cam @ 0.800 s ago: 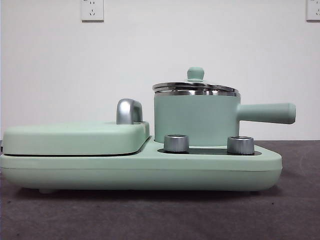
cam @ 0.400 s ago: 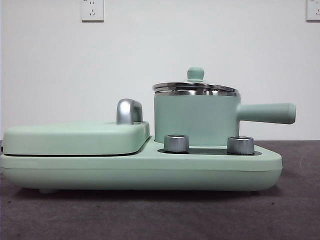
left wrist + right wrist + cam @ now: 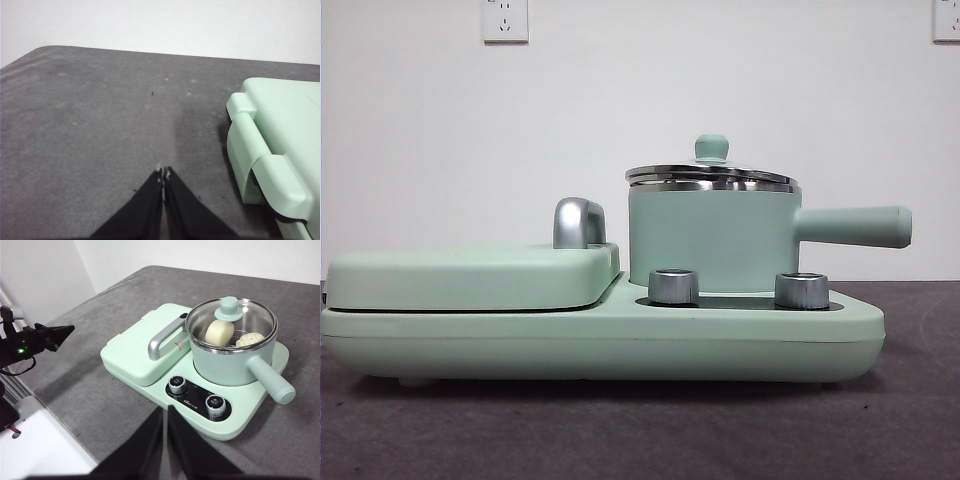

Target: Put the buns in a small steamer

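The small steamer (image 3: 710,235), a mint-green pot with a steel rim and a straight side handle, stands on the appliance base with its glass lid on. In the right wrist view the steamer (image 3: 235,357) holds both buns under the lid: a smooth cream bun (image 3: 219,332) and a pleated white bun (image 3: 250,339). My right gripper (image 3: 165,409) hangs shut and empty, high and well back from the appliance. My left gripper (image 3: 163,173) is shut and empty over bare table beside the griddle cover's end (image 3: 265,150). It also shows as the left gripper (image 3: 60,332) in the right wrist view.
The flat mint-green griddle cover (image 3: 470,275) with a chrome handle (image 3: 577,222) lies beside the pot. Two steel knobs (image 3: 672,286) sit on the base front. The grey table's edge (image 3: 60,430) runs near the left arm.
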{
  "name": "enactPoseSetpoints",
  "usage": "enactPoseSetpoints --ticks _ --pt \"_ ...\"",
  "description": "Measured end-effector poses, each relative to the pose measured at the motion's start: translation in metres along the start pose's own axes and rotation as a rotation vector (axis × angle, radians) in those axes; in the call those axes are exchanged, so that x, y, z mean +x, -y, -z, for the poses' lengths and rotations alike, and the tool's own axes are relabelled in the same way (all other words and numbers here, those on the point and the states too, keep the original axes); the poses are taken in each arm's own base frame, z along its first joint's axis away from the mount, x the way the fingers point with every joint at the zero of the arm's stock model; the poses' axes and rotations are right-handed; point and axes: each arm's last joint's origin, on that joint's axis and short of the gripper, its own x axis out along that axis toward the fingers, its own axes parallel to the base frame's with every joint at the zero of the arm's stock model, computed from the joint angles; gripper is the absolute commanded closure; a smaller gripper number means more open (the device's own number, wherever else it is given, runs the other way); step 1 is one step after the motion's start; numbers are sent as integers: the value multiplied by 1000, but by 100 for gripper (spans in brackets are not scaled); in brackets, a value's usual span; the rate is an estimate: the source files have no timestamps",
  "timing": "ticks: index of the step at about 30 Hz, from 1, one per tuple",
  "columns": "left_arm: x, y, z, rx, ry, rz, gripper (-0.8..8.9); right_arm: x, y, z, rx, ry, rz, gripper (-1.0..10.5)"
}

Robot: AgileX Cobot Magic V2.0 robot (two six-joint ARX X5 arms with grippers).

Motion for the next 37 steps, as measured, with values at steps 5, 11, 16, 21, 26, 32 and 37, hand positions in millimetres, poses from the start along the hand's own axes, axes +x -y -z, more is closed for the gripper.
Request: enactPoseSetpoints --ticks 5,11,16,21,26,32,37 --pt "0 0 0 0 0 0 806 0 0 0 0 0 0 935" --pt "0 0 0 0 0 0 806 0 0 0 0 1 0 935" --pt "0 0 0 0 0 0 806 4 2 4 19 12 57 935" --pt "0 0 0 0 0 0 806 20 13 7 47 93 197 935" --pt "0 0 0 0 0 0 806 45 34 22 20 231 295 935" --pt "0 0 0 0 1 0 806 73 63 55 -39 370 388 935" --pt "0 0 0 0 0 0 806 92 86 94 -7 323 516 935"
